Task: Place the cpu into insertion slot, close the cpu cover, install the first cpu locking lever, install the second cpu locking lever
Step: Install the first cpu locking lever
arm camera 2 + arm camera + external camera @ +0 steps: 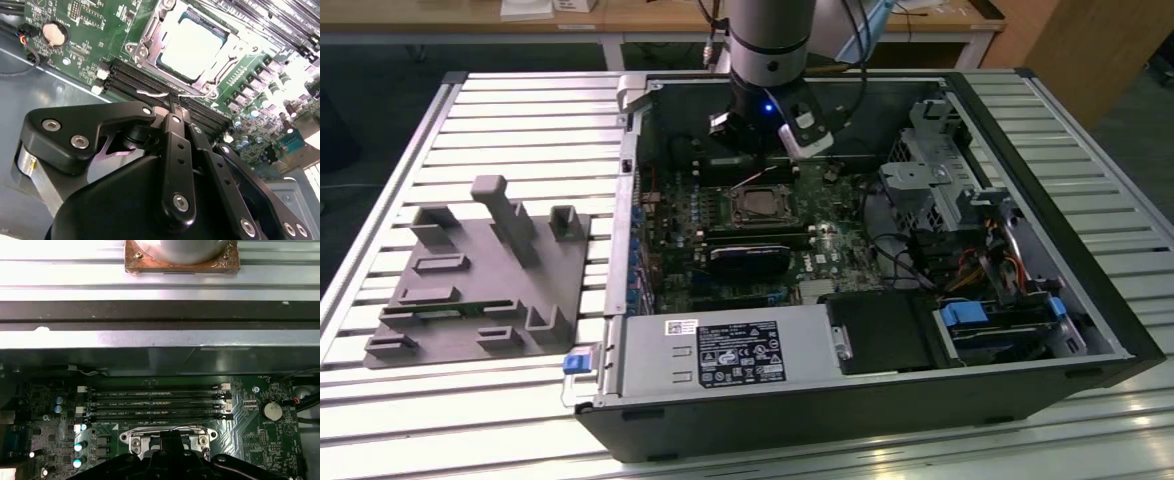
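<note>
Dull silver square cpu (192, 47) sits in the silver-rimmed insertion slot (134, 49) on the green circuit board (80, 20), with the thin silvery cpu cover (151, 29) flat around it. The black gripper (173, 101) hangs at the socket's edge with its fingers pinched together (can't tell if they grip the thin wire lever (150, 93)).

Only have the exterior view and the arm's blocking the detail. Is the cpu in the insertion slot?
Observer: Yes. In the second wrist view the cpu sits in the insertion slot, silver top up.
Operator: Cover down?
Observer: The cpu cover lies flat around the chip, which shows through its window.
Operator: Gripper on anything?
Observer: The gripper is right at the wire lever ends, on the socket's side toward the memory slots. I can't tell if it's touching them.
</note>
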